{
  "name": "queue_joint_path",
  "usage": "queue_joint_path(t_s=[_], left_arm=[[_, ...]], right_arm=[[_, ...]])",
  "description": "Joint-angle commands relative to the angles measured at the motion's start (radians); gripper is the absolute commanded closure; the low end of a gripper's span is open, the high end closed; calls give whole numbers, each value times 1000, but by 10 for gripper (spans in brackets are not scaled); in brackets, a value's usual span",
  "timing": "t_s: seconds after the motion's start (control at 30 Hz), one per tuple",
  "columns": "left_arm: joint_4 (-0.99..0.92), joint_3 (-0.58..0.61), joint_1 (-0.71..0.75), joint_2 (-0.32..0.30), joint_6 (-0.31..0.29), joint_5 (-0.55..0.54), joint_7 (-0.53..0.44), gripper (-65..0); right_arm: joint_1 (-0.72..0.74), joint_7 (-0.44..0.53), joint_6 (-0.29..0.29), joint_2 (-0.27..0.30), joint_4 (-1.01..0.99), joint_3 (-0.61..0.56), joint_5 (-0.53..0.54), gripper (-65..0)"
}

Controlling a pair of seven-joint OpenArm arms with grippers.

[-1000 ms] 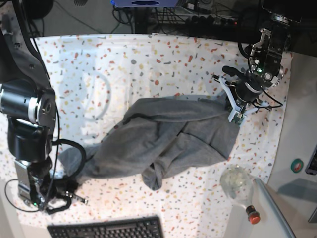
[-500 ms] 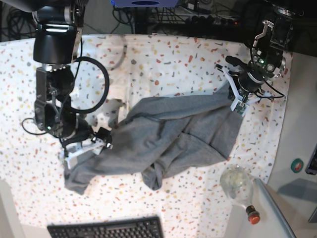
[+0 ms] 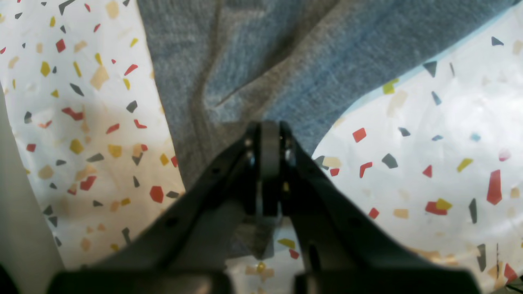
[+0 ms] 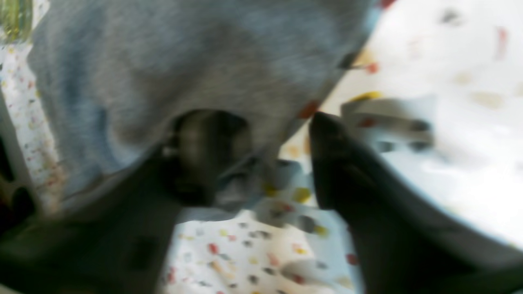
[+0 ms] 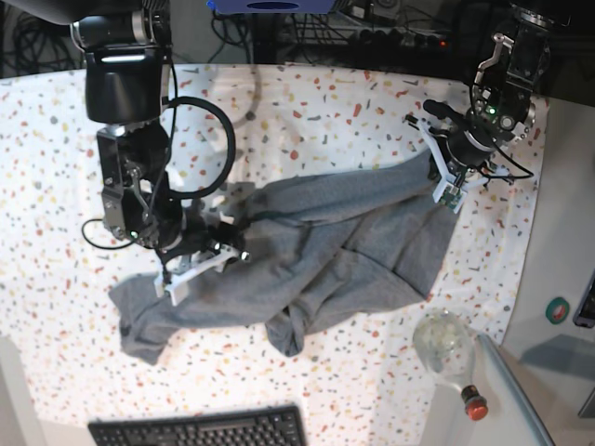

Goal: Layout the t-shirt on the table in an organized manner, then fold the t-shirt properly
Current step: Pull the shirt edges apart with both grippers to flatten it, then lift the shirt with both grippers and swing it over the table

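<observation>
The speckled white-cloth worktop [image 5: 353,102] lies bare along its far edge and left side. The crumpled heather-grey cotton t-shirt [image 5: 307,269] fills the middle. A clear glass bulb-shaped bottle with a red cap [image 5: 446,348] and a black keyboard [image 5: 200,429] crowd the near edge.

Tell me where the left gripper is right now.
In the base view the left gripper sits at the right side of the table, shut on the upper right edge of the crumpled t-shirt; the left wrist view shows grey fabric pinched between its closed jaws.

Base looks straight down; wrist cameras hug the t-shirt [image 5: 316,251].
</observation>
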Motion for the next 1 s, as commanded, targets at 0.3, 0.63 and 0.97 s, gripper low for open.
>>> queue_joint_path(t_s=[0.3,0.63,0.97], left_arm=[[38,-5,13,-13,7,2,-15,0],[187,9,91,0,7,2,-15,0],[188,85,-32,23,7,2,-15,0]], right_arm=[[-137,-118,83,60,301,7,167,0],[-450,-277,83,121,794,222,173,0],[-357,-287,83,127,779,297,165,0]])
